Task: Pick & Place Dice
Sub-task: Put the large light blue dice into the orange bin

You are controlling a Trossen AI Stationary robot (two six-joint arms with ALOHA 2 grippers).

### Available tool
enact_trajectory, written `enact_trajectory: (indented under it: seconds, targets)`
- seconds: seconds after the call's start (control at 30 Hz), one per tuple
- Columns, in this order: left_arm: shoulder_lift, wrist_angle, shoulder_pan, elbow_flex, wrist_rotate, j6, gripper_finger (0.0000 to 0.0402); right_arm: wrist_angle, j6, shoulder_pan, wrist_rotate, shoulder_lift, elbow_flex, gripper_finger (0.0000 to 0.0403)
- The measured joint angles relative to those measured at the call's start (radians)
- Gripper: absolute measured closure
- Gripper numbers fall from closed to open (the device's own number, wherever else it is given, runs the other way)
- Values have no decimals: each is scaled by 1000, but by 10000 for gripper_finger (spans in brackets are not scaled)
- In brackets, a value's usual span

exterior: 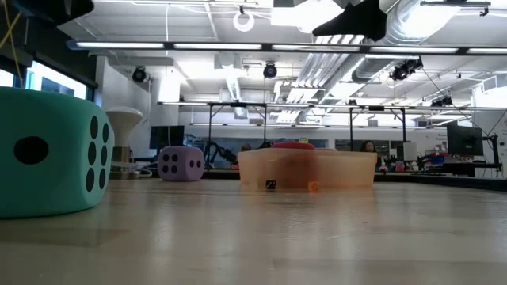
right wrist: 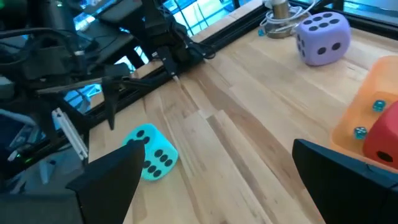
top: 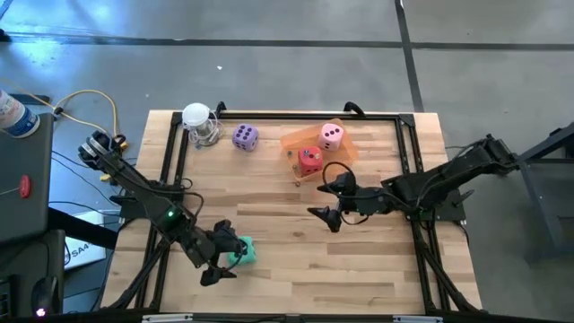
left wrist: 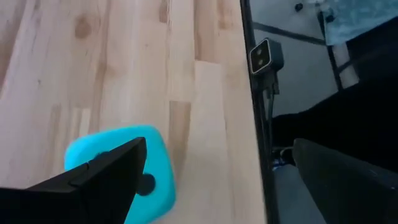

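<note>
The green-teal die (top: 242,252) (exterior: 51,150) (left wrist: 158,162) (right wrist: 152,152) rests flat on the wood near the table's near-left part. My left gripper (top: 218,254) hovers open just above it; one finger (left wrist: 106,180) covers part of the die. The purple die (top: 245,136) (exterior: 181,164) (right wrist: 322,37) sits on the table near the far edge. The red die (top: 309,160) (right wrist: 382,137) and the pink die (top: 331,135) lie in the orange tray (top: 291,141) (exterior: 309,170). My right gripper (top: 328,195) is open, raised over the table just near of the tray.
A white-topped metal device (top: 202,121) stands at the far left corner beside the purple die. Tiny blue dice (right wrist: 378,106) lie in the tray. A black frame rail (top: 287,115) runs around the table. Bare wood (top: 296,251) lies between the two grippers.
</note>
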Motion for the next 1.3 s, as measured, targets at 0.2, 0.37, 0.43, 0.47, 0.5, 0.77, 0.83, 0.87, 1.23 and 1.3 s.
enact_trajectory:
  seconds: [0.2,0.37,0.43,0.47,0.5,0.77,0.83,0.87,1.23,1.3]
  targets:
    - [1,1,45,0,0,-3,9,0,-25,12,0,7,0,3]
    - [-28,-19,98,1,51,33,9,-1,-37,10,2,7,0,3]
    - [-32,-34,111,1,56,41,9,0,-48,10,5,7,0,3]
    - [-31,-34,112,0,55,40,9,0,-49,10,5,7,0,3]
    - [-31,-33,110,1,47,32,9,-1,-50,7,5,7,0,3]
    - [-32,8,43,1,-144,8,2,-1,-48,6,5,7,1,3]
    - [-32,1,37,1,-175,8,2,-1,-48,6,5,7,1,3]
    - [-32,-1,37,1,-180,2,2,-1,-48,6,5,7,1,3]
    - [-78,-170,13,1,-132,-222,2,-1,-51,5,52,7,2,3]
    - [-77,-196,-10,1,-131,-267,2,-1,-51,5,56,7,2,3]
